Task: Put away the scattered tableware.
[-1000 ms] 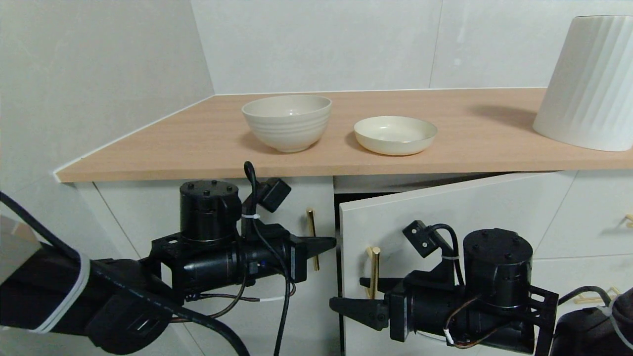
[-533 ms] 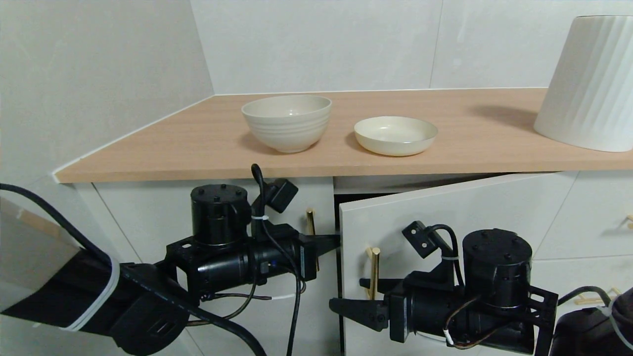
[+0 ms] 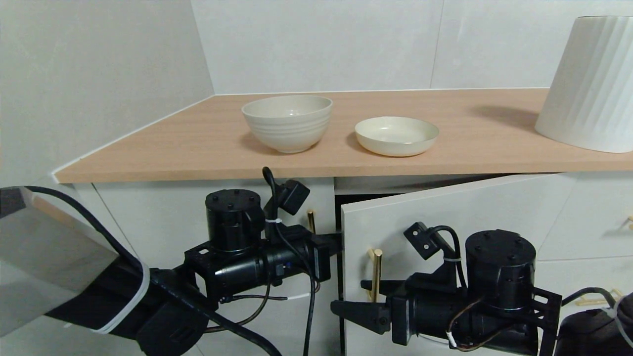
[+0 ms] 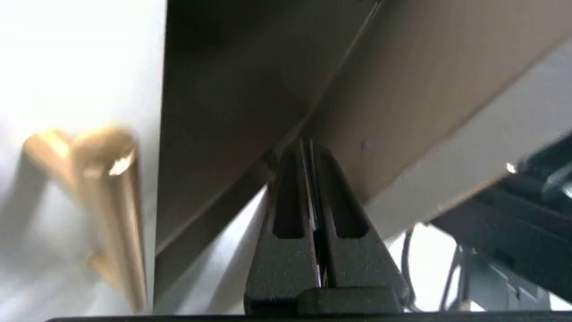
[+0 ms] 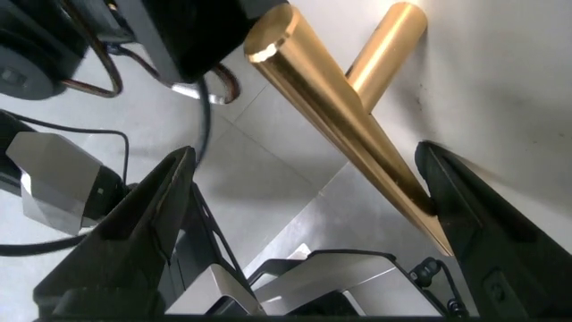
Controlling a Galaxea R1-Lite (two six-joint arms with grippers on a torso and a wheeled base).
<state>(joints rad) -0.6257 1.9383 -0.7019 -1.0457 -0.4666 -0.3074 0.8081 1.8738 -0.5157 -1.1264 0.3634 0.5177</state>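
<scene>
A deep cream bowl (image 3: 287, 121) and a shallow cream dish (image 3: 396, 134) stand side by side on the wooden countertop (image 3: 173, 153). Below them, the right cabinet door (image 3: 445, 212) hangs slightly ajar. My left gripper (image 3: 338, 240) is shut, and its tip (image 4: 307, 165) sits in the dark gap at that door's edge. My right gripper (image 3: 353, 298) is open. It straddles the door's gold handle (image 3: 376, 274), and the bar (image 5: 331, 107) runs between the two fingers (image 5: 161, 215).
A tall white ribbed shade (image 3: 588, 84) stands on the counter at the right. The left cabinet door (image 3: 163, 217) is closed, with its gold handle (image 3: 310, 220) just behind my left arm. A wall closes the left side.
My left arm has moved right, bringing its shut tip from in front of the left door handle into the gap at the ajar door's edge. The right arm has stayed at the handle.
</scene>
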